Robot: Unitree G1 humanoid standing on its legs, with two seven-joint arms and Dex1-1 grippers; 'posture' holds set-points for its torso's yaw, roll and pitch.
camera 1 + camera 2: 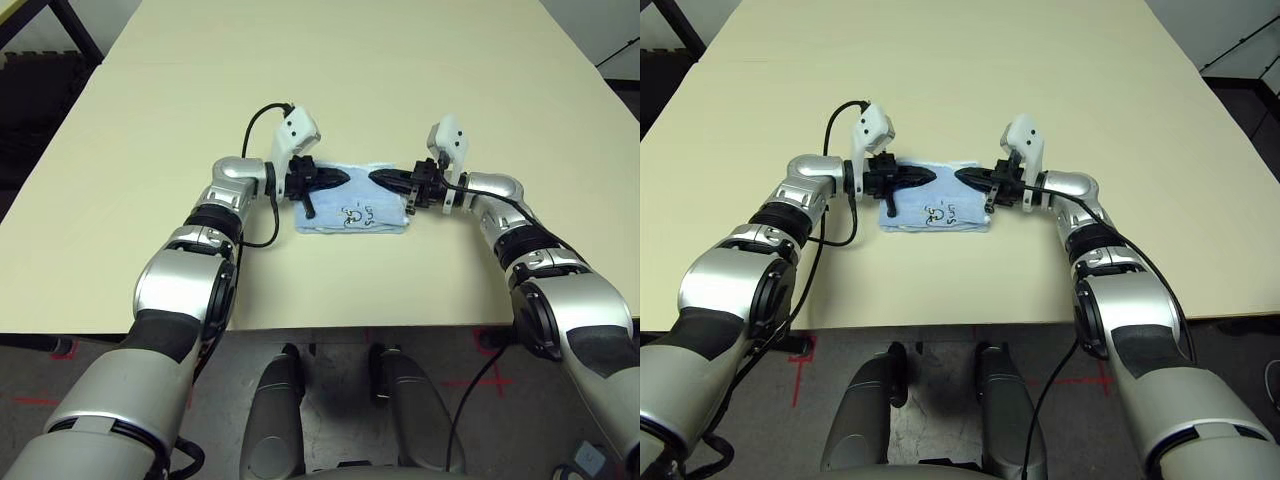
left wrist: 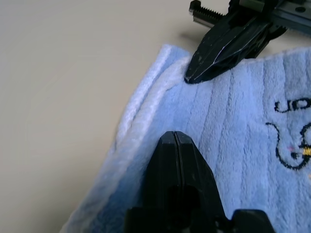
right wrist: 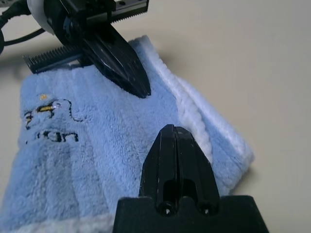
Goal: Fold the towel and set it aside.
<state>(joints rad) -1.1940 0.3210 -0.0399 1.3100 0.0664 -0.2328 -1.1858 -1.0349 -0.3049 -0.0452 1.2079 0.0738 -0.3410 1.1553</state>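
since the towel (image 1: pixel 350 209) already lies as a small doubled rectangle near the surface's (image 1: pixel 330 80) middle, with the left hand (image 1: pixel 338 178) at its 10 o'clock and right hand (image 1: pixel 381 178) at 2 o'clock both pinched closed and empty, folding looks largely done and setting aside remains.

A wide, pale cream table (image 1: pixel 400 90) with a smooth matte top takes up most of the scene. Below its near edge lies a grey concrete floor (image 1: pixel 60 375) marked with small red tape crosses (image 1: pixel 62 348). Dark furniture frames (image 1: pixel 45 40) stand past the far left corner.
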